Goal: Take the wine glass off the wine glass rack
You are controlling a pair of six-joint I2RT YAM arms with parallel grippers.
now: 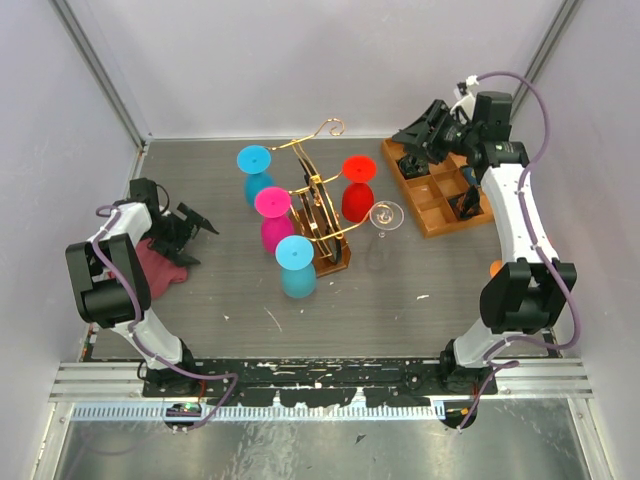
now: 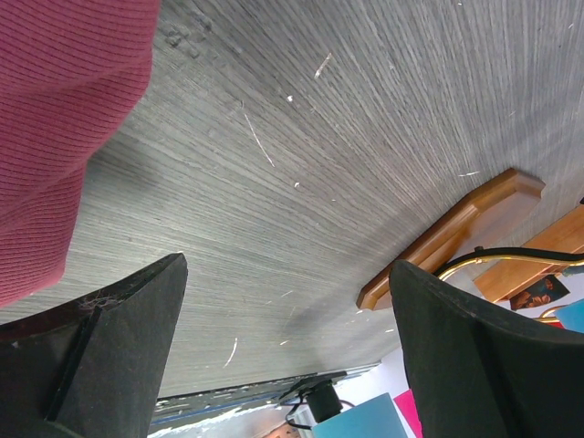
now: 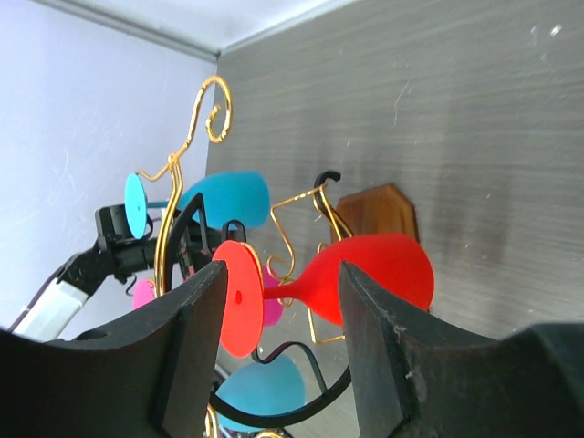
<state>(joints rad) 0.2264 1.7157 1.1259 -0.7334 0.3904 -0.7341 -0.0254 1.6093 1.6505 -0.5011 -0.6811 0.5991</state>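
The wine glass rack (image 1: 318, 200), gold wire on a brown wooden base (image 1: 335, 262), stands mid-table. Hanging upside down on it are two blue glasses (image 1: 256, 172), a pink one (image 1: 272, 215) and a red one (image 1: 357, 187). A clear glass (image 1: 384, 222) sits at its right side. My right gripper (image 1: 408, 148) is open and empty over the tray, right of the rack. In the right wrist view the red glass (image 3: 374, 278) shows beyond its open fingers (image 3: 187, 356). My left gripper (image 1: 200, 240) is open and empty at the far left. The rack base (image 2: 456, 233) shows in its view.
An orange-brown compartmented wooden tray (image 1: 437, 215) lies at the right, under my right arm. A maroon cloth (image 1: 160, 265) lies at the left beside my left gripper, and it also shows in the left wrist view (image 2: 64, 119). White walls enclose the table.
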